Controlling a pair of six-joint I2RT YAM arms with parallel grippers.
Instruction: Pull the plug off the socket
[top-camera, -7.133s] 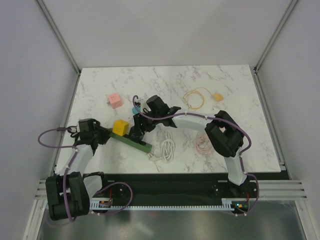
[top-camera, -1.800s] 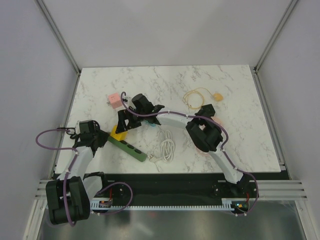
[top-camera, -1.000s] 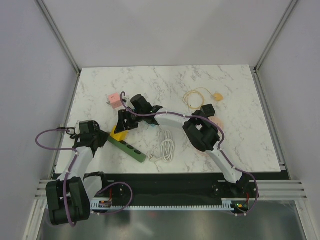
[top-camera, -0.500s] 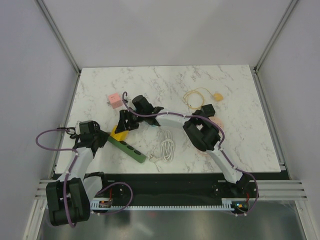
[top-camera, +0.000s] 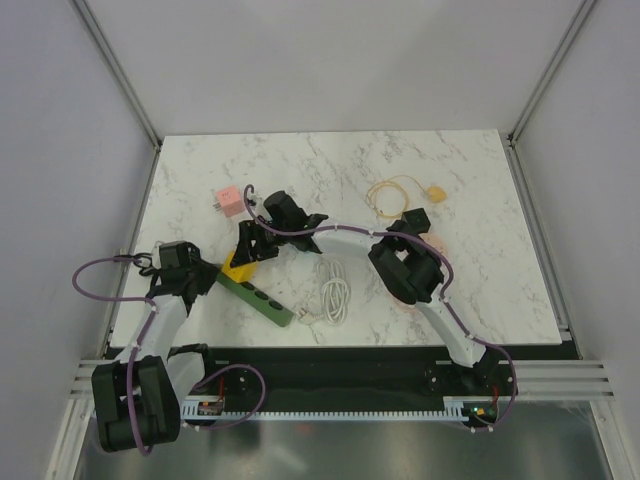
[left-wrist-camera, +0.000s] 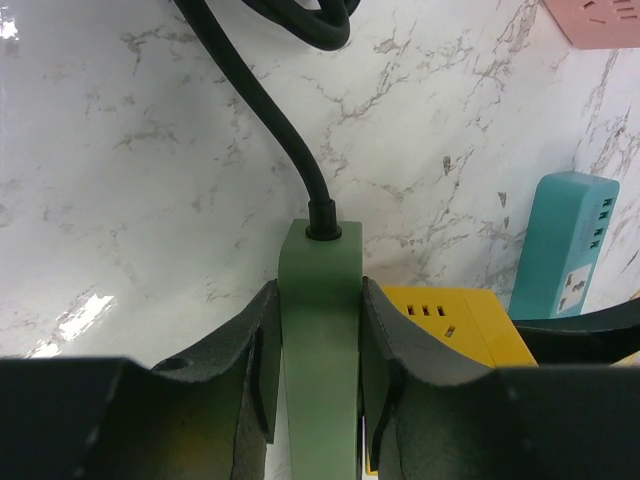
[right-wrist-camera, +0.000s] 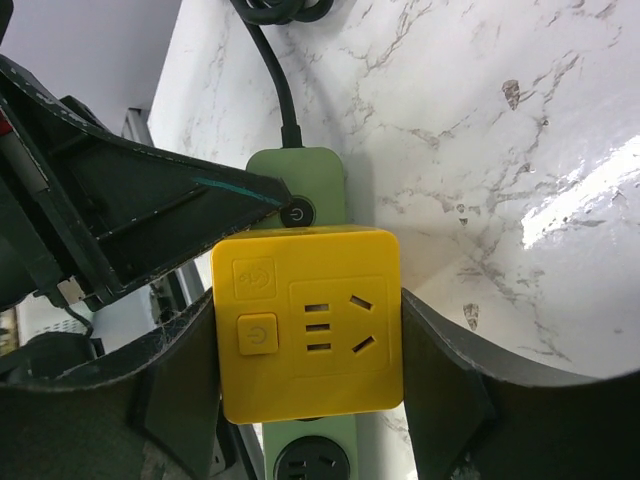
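Right gripper clasps the one yellow plug at centre frame. The plug is seated on the single green socket strip, whose corded end the left gripper pinches. One teal strip is half hidden at right.

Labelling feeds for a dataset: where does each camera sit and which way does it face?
Top: above and behind, looking down on the table; left arm and right arm show.
Left wrist: looks along the left hand, shut on the strip's cord end.
Right wrist: looks down on the plug gripped by the right hand.
Shared: both wrist views show strip and plug.
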